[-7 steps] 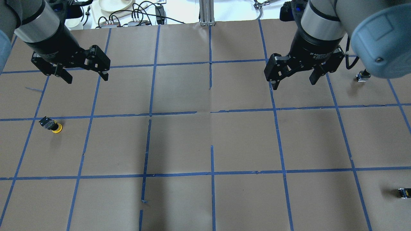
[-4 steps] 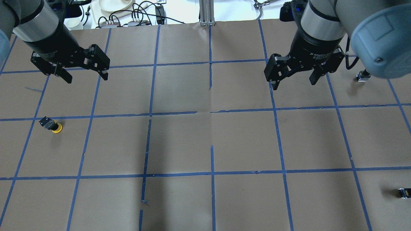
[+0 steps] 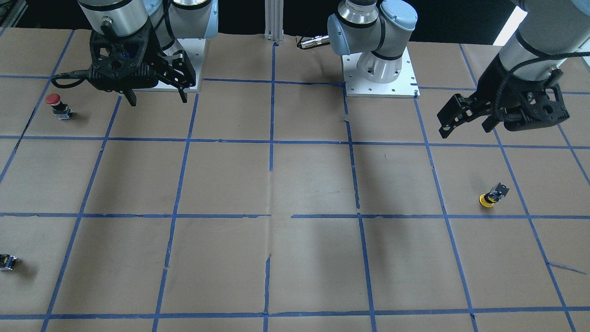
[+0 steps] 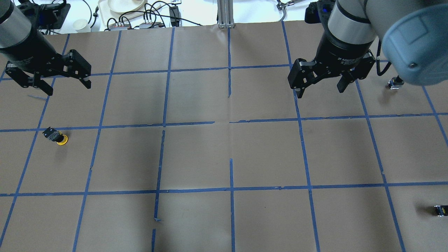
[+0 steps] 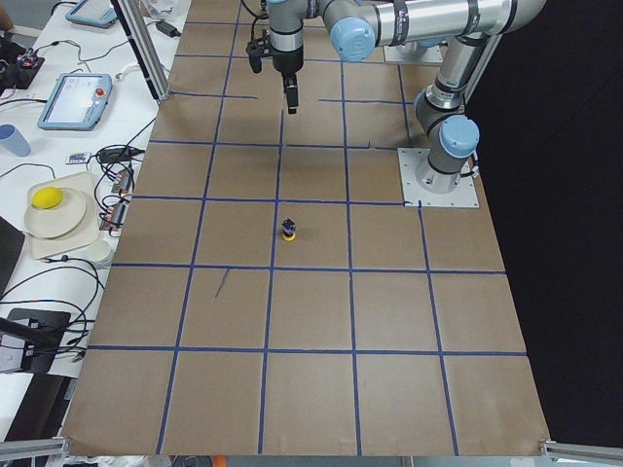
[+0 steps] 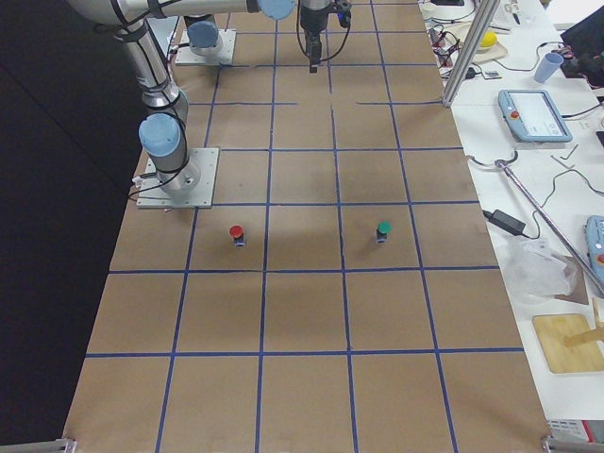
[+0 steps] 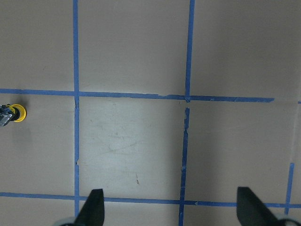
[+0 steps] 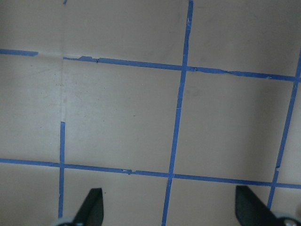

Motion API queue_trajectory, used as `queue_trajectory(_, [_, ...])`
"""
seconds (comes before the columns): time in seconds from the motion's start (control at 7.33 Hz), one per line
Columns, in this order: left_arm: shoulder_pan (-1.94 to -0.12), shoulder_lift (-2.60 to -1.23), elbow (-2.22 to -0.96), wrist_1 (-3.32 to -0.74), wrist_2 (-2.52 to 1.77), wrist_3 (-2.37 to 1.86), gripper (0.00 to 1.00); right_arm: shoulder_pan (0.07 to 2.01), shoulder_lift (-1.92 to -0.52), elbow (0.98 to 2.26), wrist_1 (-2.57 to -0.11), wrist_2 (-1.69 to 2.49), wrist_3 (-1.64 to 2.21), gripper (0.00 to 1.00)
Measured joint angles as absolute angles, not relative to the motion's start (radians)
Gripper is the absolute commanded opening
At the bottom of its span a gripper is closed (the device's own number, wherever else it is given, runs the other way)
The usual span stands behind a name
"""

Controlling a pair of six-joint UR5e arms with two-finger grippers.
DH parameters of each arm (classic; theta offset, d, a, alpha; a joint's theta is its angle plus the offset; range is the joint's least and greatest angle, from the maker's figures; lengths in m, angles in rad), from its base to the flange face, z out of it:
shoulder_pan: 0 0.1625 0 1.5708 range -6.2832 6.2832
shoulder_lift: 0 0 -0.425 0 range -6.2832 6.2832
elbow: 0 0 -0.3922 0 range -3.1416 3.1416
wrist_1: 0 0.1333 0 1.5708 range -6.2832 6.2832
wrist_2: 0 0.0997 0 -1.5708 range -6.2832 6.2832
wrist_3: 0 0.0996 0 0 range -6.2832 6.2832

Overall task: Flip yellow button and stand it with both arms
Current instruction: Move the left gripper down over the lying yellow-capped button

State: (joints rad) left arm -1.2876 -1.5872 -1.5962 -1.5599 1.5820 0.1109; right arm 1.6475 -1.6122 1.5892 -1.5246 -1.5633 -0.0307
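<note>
Yellow button (image 4: 57, 137) lies on its side, apart from the left gripper (image 4: 69, 90); this gripper's fingers are spread wide, holding nothing.

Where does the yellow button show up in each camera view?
Overhead exterior: yellow button at far left, mid-height.
Exterior front-facing: yellow button on the right, mid-height.
Exterior left: yellow button near the centre.
Exterior right: I cannot make it out.
Left wrist: yellow button at the left edge.
Right wrist: not in it.
Shared landmark: the blue tape line running close beside it.
</note>
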Motion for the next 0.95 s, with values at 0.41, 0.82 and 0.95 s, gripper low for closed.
queue_trajectory(0.41, [-1.140, -1.701, -1.591, -1.512, 1.651, 0.238, 1.00, 1.647, -1.612, 1.589, -1.525, -1.563, -0.031, 1.00])
queue_trajectory(0.82, [-1.062, -1.772, -1.618, -1.430, 1.686, 0.456, 1.00, 1.647, -1.612, 1.589, -1.525, -1.563, -0.031, 1.00])
queue_trajectory(0.95, [-1.048, -1.798, -1.640, -1.370, 1.686, 0.506, 1.00, 1.647, -1.612, 1.589, -1.525, -1.563, -0.031, 1.00])
